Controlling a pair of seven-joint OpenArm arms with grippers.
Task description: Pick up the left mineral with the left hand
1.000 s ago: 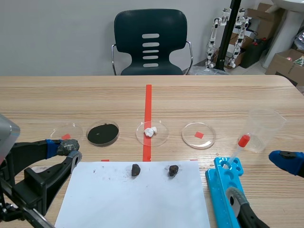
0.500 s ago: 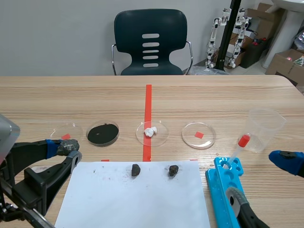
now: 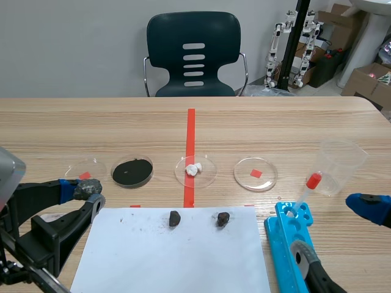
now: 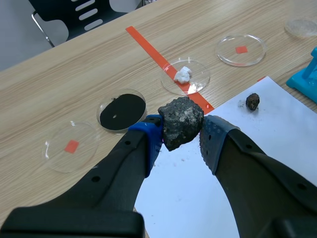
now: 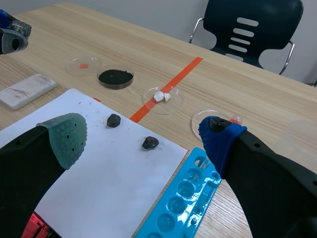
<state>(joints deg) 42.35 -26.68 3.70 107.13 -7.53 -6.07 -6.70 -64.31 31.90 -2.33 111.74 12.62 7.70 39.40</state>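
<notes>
Nothing is shifting between the earlier scene frames and this one: both arms and every object are sitting in the same places.

The left gripper (image 4: 181, 135) is hovering above the table (image 3: 275, 125), off the far left corner of the white paper sheet (image 3: 174, 253). Its fingers are pressing from both sides on the dark grey mineral (image 4: 181, 119), which is bridging the gap between the two blue pads and hanging clear of the wood. In the scene view the mineral (image 3: 88, 188) is showing as a small grey lump at that gripper's tip.

The right gripper (image 5: 142, 135) is standing with its fingers spread wide and nothing between them, over the near right part of the table.

Two smaller dark pieces are lying on the far edge of the sheet, the left lump (image 3: 175, 218) and the right lump (image 3: 223, 218), a little apart from each other. Beyond the sheet, four round dishes are lining up in a row: one with a red square (image 3: 85, 168), one with black powder (image 3: 132, 171), one with white bits (image 3: 195, 170) on the red tape line, and another with a red square (image 3: 255, 174). A blue rack (image 3: 287, 241) is lying just beside the sheet's right edge, with a red-capped dropper (image 3: 307, 188) leaning out of it near a clear plastic cup (image 3: 341, 166). What looks like a white tile (image 5: 27, 90) is resting left of the sheet.
</notes>
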